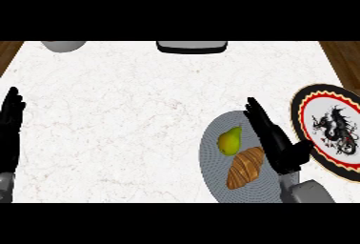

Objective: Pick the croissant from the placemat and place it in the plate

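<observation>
A white marbled counter [126, 124] is seen. At its left edge the black left hand [11, 121] rests, fingers straight. On the round grey ribbed placemat [211, 162] lie a yellow-green pear [229, 141] and the ridged golden croissant [245, 167], its long axis running lower-left to upper-right. The right hand [275, 140] is held beside it with fingers straight. The round black-rimmed dragon-patterned plate [309, 102] lies rightmost.

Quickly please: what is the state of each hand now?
Left hand: open, resting at the left edge.
Right hand: open, beside the croissant, holding nothing.
</observation>
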